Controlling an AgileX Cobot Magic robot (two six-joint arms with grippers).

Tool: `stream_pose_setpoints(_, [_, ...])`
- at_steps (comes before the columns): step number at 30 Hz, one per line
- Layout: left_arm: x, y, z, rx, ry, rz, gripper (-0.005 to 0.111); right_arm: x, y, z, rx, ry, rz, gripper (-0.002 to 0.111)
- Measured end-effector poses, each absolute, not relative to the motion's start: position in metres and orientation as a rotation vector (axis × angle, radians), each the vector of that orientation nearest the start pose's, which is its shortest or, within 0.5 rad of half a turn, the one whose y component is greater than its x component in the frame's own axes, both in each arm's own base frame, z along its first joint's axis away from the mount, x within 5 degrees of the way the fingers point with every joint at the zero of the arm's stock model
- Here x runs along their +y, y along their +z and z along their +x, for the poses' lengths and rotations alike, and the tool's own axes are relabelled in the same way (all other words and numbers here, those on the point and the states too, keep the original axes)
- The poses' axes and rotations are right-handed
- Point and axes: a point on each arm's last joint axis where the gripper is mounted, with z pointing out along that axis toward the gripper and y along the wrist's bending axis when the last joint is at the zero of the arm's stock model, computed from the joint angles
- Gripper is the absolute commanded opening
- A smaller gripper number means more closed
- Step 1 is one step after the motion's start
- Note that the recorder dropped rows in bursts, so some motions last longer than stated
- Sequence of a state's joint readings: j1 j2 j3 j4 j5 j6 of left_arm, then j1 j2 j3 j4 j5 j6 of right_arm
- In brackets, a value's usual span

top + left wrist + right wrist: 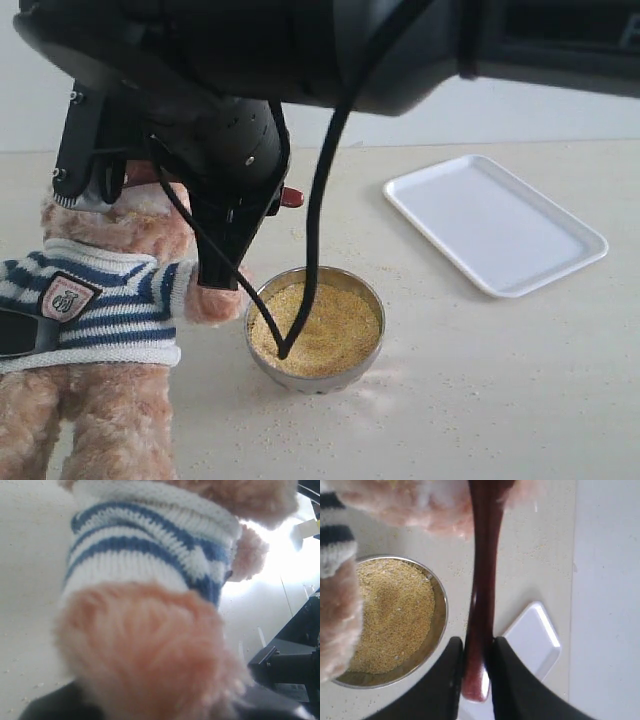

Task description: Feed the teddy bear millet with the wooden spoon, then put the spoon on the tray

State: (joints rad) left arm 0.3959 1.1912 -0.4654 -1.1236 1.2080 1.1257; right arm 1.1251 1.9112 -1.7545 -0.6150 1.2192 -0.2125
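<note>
At the bear's (110, 290) face, the right gripper (476, 646) reaches across the middle. Its two black fingers are pinched narrowly on the spoon (482, 570), low on the handle near the rounded end. Gripping that far back leaves most of the length free to reach the mouth. The spoon's bowl end disappears into the fur, so I cannot tell whether it carries any millet (345, 325) or touches the muzzle. In my judgement this is the feeding step itself.

The left gripper (28, 332) comes in from the bear's side. In its wrist view a furry limb fills the gap between the dark fingers, so it looks clamped on the bear, probably to keep the toy upright against the spoon's push.

The bowl (320, 384) sits on the table (480, 400) just beside the bear's paw, which keeps each scoop's trip short. Its millet is clearly below the rim, and stray grains lie around it.

The tray (495, 225) lies bare, well apart on the right arm's side. That suits the last step: the arm holding the spoon can swing over and set it down there.
</note>
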Motion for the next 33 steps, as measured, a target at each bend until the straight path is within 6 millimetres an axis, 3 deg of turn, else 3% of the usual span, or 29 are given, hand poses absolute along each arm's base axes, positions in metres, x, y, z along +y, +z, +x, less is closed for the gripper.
stream_pose_setpoints(12, [-0.013,0.219,0.168,2.396,-1.145,0.164,0.005,0.349,0.294,0.211,1.817,-0.753,-1.712,0.0])
stream_pose_setpoints(25, [-0.013,0.219,0.168,2.396,-1.145,0.164,0.005,0.359,0.297,0.195,1.732,-0.798,-1.655,0.0])
stream_pose_setpoints(33, [-0.013,0.219,0.168,2.396,-1.145,0.164,0.005,0.352,0.274,0.192,1.734,-0.869,-1.679,0.0])
